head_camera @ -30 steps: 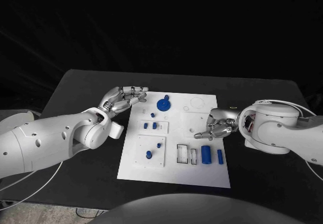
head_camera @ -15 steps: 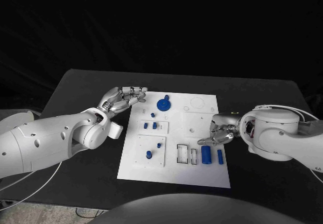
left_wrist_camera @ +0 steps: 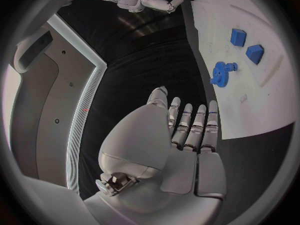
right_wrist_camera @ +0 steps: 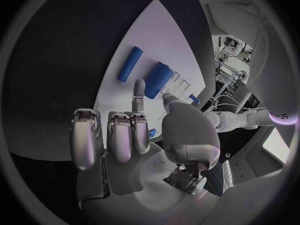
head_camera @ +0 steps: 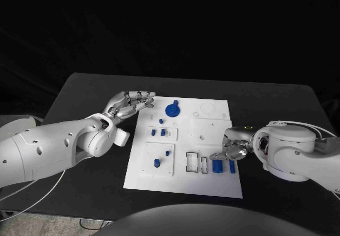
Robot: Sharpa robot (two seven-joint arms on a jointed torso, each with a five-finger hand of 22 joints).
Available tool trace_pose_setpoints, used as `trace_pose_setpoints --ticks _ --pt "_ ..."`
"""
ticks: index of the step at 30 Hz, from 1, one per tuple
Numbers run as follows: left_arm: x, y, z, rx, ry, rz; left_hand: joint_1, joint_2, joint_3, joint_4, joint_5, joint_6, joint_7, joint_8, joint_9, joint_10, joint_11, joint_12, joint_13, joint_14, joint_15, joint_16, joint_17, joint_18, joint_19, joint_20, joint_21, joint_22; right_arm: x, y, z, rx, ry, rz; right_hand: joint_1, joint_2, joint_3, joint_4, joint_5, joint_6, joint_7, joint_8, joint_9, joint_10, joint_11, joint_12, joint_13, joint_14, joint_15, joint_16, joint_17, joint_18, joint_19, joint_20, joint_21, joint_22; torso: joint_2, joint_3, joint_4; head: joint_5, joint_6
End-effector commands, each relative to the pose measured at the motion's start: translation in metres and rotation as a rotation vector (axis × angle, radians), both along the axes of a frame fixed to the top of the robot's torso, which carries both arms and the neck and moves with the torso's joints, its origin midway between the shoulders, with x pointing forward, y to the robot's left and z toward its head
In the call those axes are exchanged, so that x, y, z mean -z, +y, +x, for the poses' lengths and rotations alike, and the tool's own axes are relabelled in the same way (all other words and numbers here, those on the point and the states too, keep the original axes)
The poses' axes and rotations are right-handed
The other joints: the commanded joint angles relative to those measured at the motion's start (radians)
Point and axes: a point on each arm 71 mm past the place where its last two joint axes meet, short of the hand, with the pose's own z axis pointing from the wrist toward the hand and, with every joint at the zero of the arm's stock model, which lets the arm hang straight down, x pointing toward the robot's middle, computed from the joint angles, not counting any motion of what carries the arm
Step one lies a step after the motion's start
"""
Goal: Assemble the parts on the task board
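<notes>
The white task board lies mid-table. A blue gear stands near its far edge, and small blue pieces sit in its left half. Near its right front a thick blue cylinder and a thin one lie side by side. My right hand hovers just beyond them. In the right wrist view one finger and the thumb reach out apart at the thick cylinder, the other fingers are curled, and nothing is held. My left hand is off the board's far left corner, fingers straight, empty.
Two empty rectangular slots lie just left of the cylinders. Black table surrounds the board on all sides. In the left wrist view the gear and two blue blocks lie ahead of the fingers.
My right hand has moved along the board's right side toward the near edge, ending at the two blue cylinders. The left hand has stayed put.
</notes>
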Motion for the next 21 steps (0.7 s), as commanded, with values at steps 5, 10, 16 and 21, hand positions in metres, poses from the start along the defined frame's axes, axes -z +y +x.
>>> trace_pose_setpoints --ticks 5,10,16,21 --pt "0.000 -0.002 -0.001 0.017 0.001 -0.014 0.004 0.009 0.004 0.001 -0.001 -0.004 0.006 0.001 0.000 0.001 0.004 -0.002 0.001 -0.004 0.005 0.004 -0.001 -0.012 0.004 0.000 0.006 -0.001 0.006 0.000 -0.004 0.011 -0.051 -0.005 0.030 0.005 0.011 -0.003 0.030 -0.006 0.002 -0.018 -0.006 0.103 0.008 0.004 0.263 0.099 0.000 -0.010 0.237 -0.004 0.066 -0.002 -0.009 0.230 0.000 0.0010 -0.0009 0.002 0.000" --pt "0.000 -0.001 -0.001 0.017 0.001 -0.013 0.005 0.010 0.005 0.001 -0.001 -0.004 0.006 0.001 0.000 0.001 0.006 -0.002 0.001 -0.004 0.006 0.004 -0.001 -0.012 0.003 0.000 0.005 -0.002 0.012 0.002 -0.006 0.015 -0.051 0.006 0.067 0.009 0.018 -0.008 0.081 -0.005 0.004 -0.037 -0.010 0.103 0.009 0.004 0.263 0.098 0.001 -0.013 0.232 -0.003 0.063 0.000 -0.012 0.228 -0.001 0.0013 -0.0008 0.001 0.000" --pt "0.000 -0.001 -0.001 0.018 0.003 -0.013 0.006 0.011 0.006 0.001 0.001 -0.004 0.006 0.001 0.000 0.001 0.006 -0.002 0.001 -0.005 0.006 0.004 -0.001 -0.013 0.003 0.000 0.005 -0.002 0.019 0.005 -0.007 0.012 -0.031 0.003 0.119 0.009 0.027 -0.021 0.136 -0.016 0.006 -0.053 -0.007 0.103 0.011 0.004 0.263 0.094 0.006 -0.025 0.214 0.002 0.054 0.004 -0.030 0.222 -0.001 0.0014 0.0004 -0.001 0.000" --pt "0.000 -0.001 0.000 0.018 0.004 -0.013 0.006 0.013 0.007 0.001 0.002 -0.006 0.006 0.000 0.000 0.001 0.007 -0.002 0.001 -0.005 0.006 0.004 -0.001 -0.013 0.003 0.000 0.005 -0.003 0.023 0.006 -0.007 0.023 -0.001 0.009 0.185 0.003 0.048 -0.059 0.277 -0.040 0.007 -0.062 0.009 0.103 0.010 0.004 0.263 0.091 0.010 -0.034 0.202 0.005 0.048 0.007 -0.043 0.217 -0.002 0.0008 0.0006 0.000 0.000"
